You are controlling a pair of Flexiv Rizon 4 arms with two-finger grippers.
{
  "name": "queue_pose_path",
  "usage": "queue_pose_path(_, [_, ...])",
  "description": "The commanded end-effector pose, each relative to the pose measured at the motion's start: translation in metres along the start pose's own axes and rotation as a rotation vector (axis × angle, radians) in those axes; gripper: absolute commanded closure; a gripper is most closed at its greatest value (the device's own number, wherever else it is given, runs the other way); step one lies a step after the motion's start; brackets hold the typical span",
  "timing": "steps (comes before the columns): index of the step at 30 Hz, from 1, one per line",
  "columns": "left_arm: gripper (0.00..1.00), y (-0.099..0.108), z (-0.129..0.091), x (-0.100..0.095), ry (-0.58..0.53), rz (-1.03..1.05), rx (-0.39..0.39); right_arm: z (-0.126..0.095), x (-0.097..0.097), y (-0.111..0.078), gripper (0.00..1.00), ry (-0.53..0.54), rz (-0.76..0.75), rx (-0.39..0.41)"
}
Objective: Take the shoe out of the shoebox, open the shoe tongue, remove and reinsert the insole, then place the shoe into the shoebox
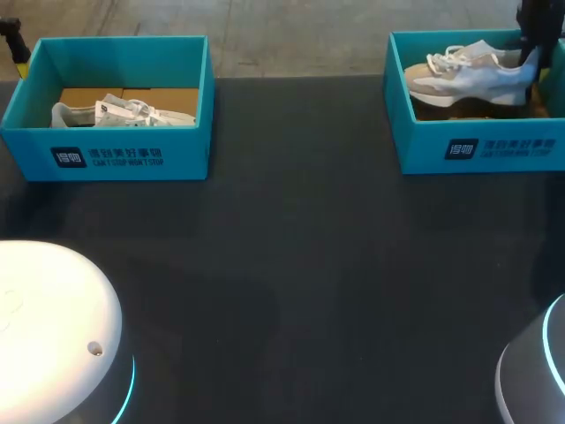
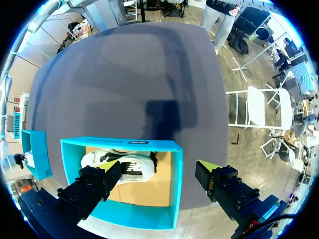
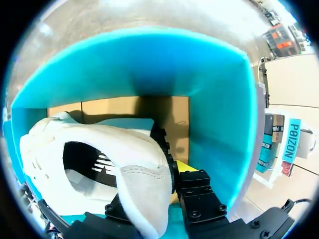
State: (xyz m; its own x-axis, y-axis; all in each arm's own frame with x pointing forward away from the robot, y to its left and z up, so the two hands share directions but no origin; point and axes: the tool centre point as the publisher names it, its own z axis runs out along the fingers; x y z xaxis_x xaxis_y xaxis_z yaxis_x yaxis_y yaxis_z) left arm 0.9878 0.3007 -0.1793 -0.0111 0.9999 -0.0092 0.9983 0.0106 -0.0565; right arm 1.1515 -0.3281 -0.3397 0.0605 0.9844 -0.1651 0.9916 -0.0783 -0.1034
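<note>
**Item:** right shoe [image 1: 468, 75], pale, in the right shoebox [image 1: 477, 146] at the table's far right.
**Long axis:** along the box, toe toward the table's middle, heel higher at the outer end.
**Holder:** right gripper [image 3: 172, 159], fingers clamped narrow on the heel collar (one seemingly inside the opening, one behind it). This arm is plainly the nearer, and the lift-out probably goes upward, heel first.
**Left gripper** [image 2: 154, 170]**:** spread wide, empty, over the left shoebox [image 2: 119, 144], which holds a second shoe [image 2: 124, 167].

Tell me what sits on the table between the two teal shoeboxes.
Nothing. In the head view, the stretch of dark table between the left shoebox and the right shoebox is bare.
</note>
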Motion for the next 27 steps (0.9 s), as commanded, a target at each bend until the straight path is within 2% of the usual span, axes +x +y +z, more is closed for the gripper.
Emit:
queue_pose_path(1, [0.00, 0.000, 0.000, 0.001, 0.002, 0.001, 0.000, -0.022, -0.006, -0.003, 1.00, -0.001, 0.000, 0.004])
queue_pose_path(14, [0.00, 0.000, 0.000, 0.001, 0.002, 0.001, 0.000, -0.061, -0.022, -0.012, 1.00, -0.041, -0.016, -0.029])
queue_pose_path(27, [0.00, 0.000, 0.000, 0.001, 0.002, 0.001, 0.000, -0.082, -0.038, -0.019, 1.00, -0.046, -0.002, -0.062])
